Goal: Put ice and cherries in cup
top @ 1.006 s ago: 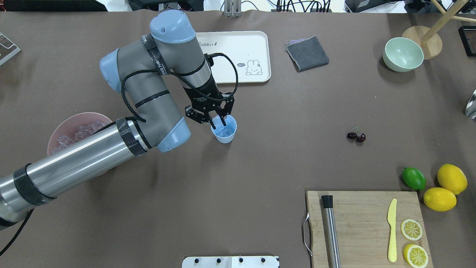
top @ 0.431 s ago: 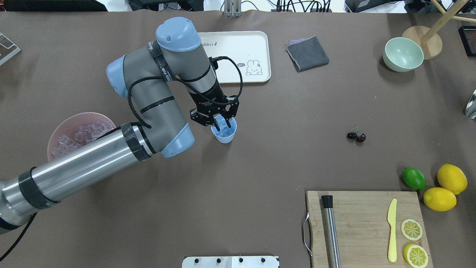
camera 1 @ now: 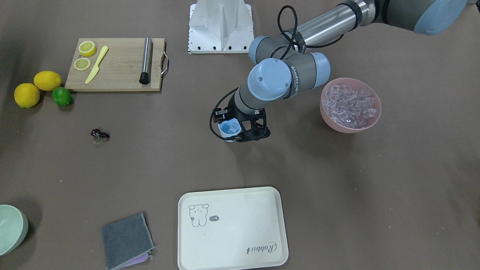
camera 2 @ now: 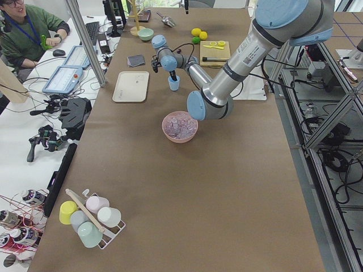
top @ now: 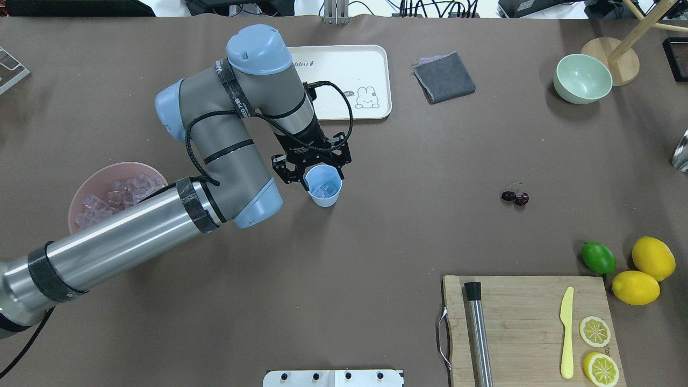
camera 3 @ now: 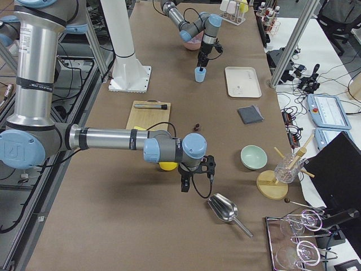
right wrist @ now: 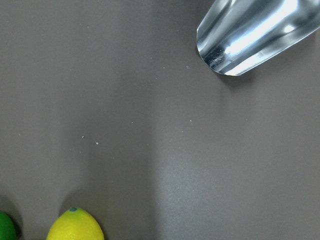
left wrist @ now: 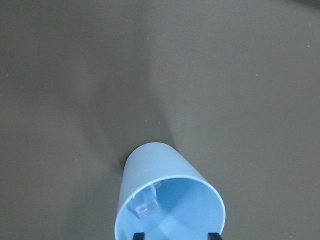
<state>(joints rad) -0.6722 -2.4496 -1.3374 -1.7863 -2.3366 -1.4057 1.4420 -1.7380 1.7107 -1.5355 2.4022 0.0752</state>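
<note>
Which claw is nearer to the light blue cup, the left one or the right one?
Left. The left claw hangs directly over the cup, open, its tips at the rim. The right claw is far away at the other table end, near the metal scoop.

Cream tray (top: pixel 349 70) near grey cloth (top: pixel 444 77); cutting board (top: pixel 527 322) bears yellow knife (top: pixel 566 333), lemon slices (top: pixel 595 331); lime (top: pixel 597 257) beside lemons (top: pixel 653 258).

The left gripper (top: pixel 317 173) points down, fingers (top: pixel 282 173) spread apart.
</note>
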